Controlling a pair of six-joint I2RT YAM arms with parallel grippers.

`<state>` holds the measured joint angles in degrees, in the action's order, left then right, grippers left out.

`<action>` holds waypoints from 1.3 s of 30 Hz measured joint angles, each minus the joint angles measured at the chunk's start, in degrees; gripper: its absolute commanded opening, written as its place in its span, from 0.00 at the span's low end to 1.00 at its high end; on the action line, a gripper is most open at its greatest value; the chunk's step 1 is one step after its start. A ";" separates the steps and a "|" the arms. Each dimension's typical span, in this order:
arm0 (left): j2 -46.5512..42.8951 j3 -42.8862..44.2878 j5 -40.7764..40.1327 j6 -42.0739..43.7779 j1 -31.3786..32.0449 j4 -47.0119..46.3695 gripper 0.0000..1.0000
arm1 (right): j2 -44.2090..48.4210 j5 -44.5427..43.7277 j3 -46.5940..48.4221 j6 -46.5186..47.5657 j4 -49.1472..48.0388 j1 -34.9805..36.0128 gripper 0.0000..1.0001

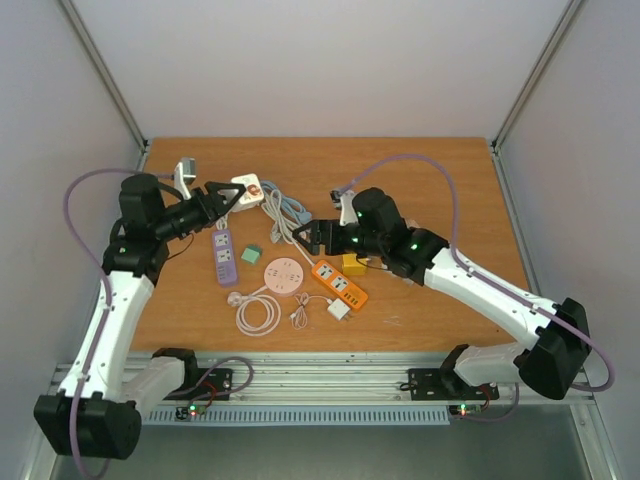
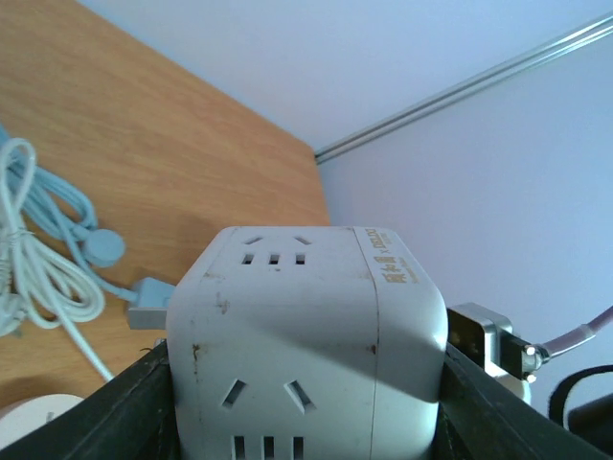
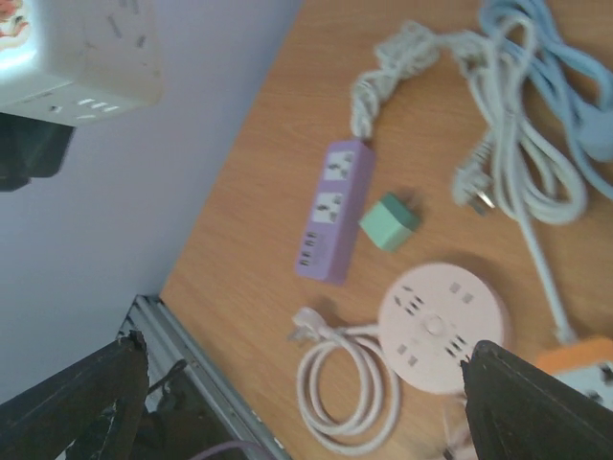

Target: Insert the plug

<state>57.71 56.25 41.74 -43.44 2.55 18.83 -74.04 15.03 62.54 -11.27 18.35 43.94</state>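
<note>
Wooden table (image 1: 450, 190) bearing two arms and a scatter of sockets and cords. The left gripper (image 1: 236, 195) is clamped on a white cube socket (image 2: 306, 326), held lifted off the wood with its pin holes facing the wrist camera. The right gripper (image 1: 303, 236) hangs above the middle of the table with its jaws spread wide and nothing between them.

Below it lie a bundled white cable (image 3: 517, 144), a round pink socket hub (image 3: 439, 326), a purple power strip (image 3: 333, 211) and a green adapter (image 3: 390, 222). The plug (image 3: 476, 187) most likely meant by the task is the white three-pin one at the end of the bundled cable. It lies flat on the table just beside the adapter, untouched.

Risks, as judged:
- A pinch across the plug's flat body may let it rotate, so the pins meet the cube askew.
- The tied cable may drag and pull the plug off line.
- Pushing force may slide the cube in its clamp.
- The hub's own plug (image 3: 305, 321) could be taken by mistake.
</note>
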 measured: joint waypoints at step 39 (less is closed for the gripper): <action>-15.85 -10.08 1.40 -12.94 0.81 -0.11 0.50 | -17.92 -16.06 18.25 24.13 -11.98 15.74 0.85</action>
<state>41.87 46.17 43.13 -56.38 3.36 18.72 -91.96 -1.04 80.79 12.86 6.37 59.68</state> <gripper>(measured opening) 0.601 0.873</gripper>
